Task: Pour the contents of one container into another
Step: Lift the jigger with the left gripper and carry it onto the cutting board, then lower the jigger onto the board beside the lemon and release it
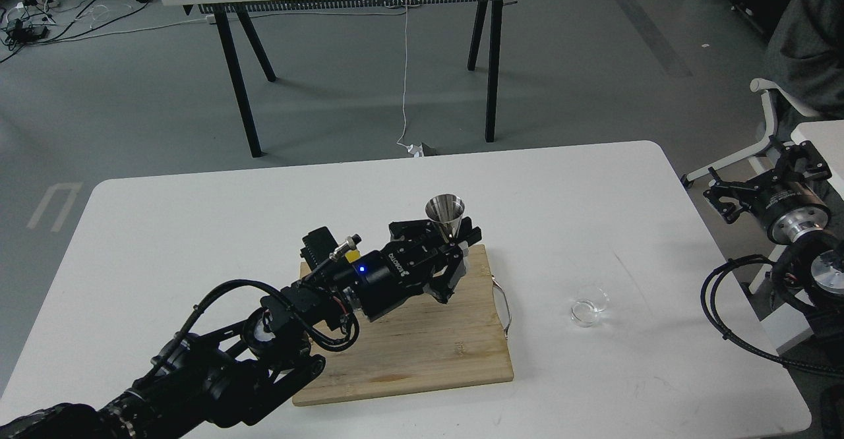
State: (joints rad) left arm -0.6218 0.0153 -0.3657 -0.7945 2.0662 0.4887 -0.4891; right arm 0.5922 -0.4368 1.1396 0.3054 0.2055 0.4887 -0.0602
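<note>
My left gripper [455,244] is shut on the shiny steel jigger [446,213], gripping its waist and lower cone, and holds it upright over the far right part of the cutting board. The small clear glass cup [589,308] stands on the white table, to the right of the board and well clear of both grippers. My right gripper [758,178] hangs beyond the table's right edge with its fingers spread and nothing between them.
A wooden cutting board [422,353] with a metal handle [504,307] lies mid-table. The lemon [353,255] on it is mostly hidden behind my left arm. Beyond the table stand a black-legged table and a chair at right.
</note>
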